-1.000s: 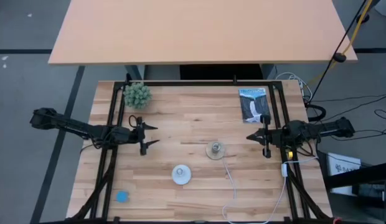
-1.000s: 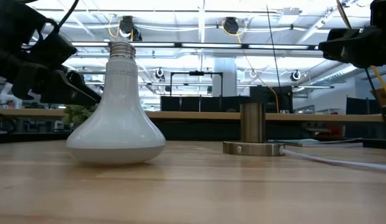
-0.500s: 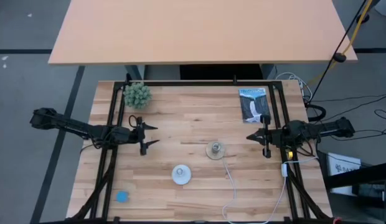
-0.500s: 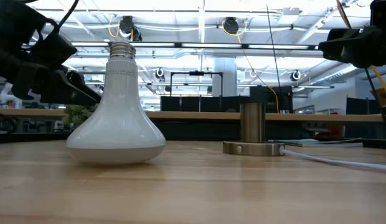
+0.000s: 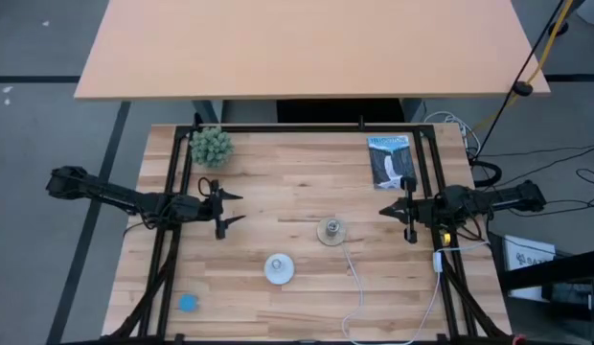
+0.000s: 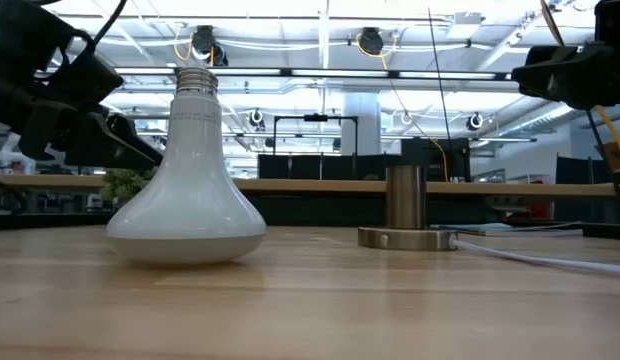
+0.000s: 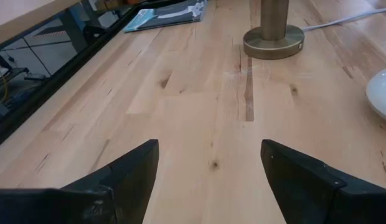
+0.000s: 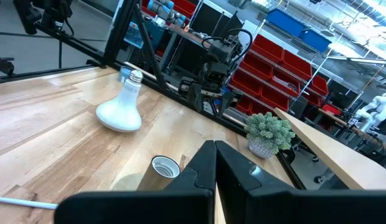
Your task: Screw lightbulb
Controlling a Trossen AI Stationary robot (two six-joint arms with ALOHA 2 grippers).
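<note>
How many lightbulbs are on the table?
1. The lightbulb stands dome-down near the table's front edge, between the blue disc and the socket. None looks hidden.

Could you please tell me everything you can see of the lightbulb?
The lightbulb is matte white, with a wide rounded dome narrowing to a ribbed silvery screw base. It stands dome-down on the wooden table, base pointing up, in front of and left of the socket. Only the table touches it.
</note>
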